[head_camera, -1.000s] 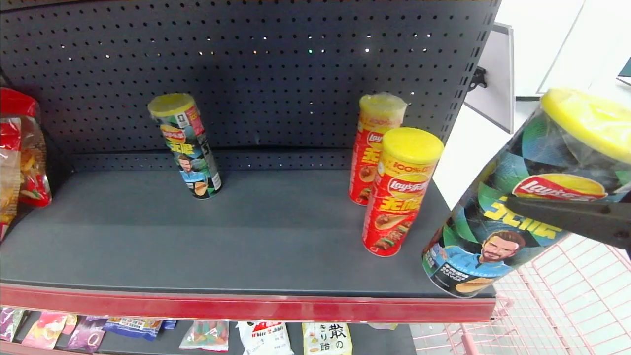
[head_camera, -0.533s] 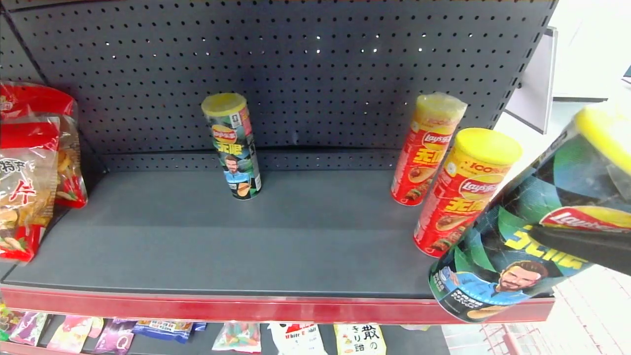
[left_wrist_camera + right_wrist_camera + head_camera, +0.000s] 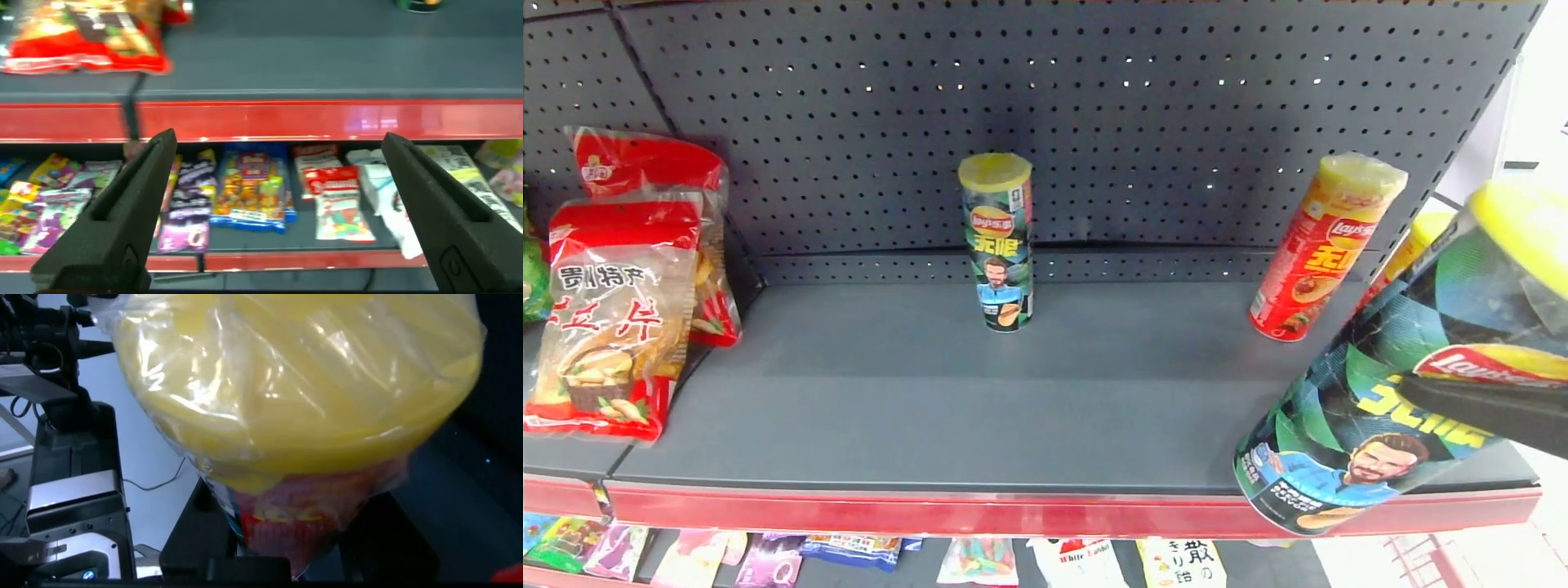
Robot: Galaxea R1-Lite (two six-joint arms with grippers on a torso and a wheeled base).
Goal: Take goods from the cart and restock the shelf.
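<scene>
Head view: a grey shelf (image 3: 931, 408), red-edged, pegboard-backed, is shown. A tilted chip can (image 3: 1372, 384) is gripped by the right gripper (image 3: 1445, 396); the left gripper (image 3: 278, 143) is spread wide.

Two bags (image 3: 613, 327) stand at the left end of the shelf (image 3: 947, 408), one behind the other. A can (image 3: 1001, 245) stands upright at the back, near mid-length. A second can (image 3: 1319, 245) stands at the back right. A third can (image 3: 1417, 237) is just right of it and nearer the front, partly hidden behind a tilted can (image 3: 1372, 392) over the front right corner. Packets (image 3: 849, 555) lie below the front edge.
</scene>
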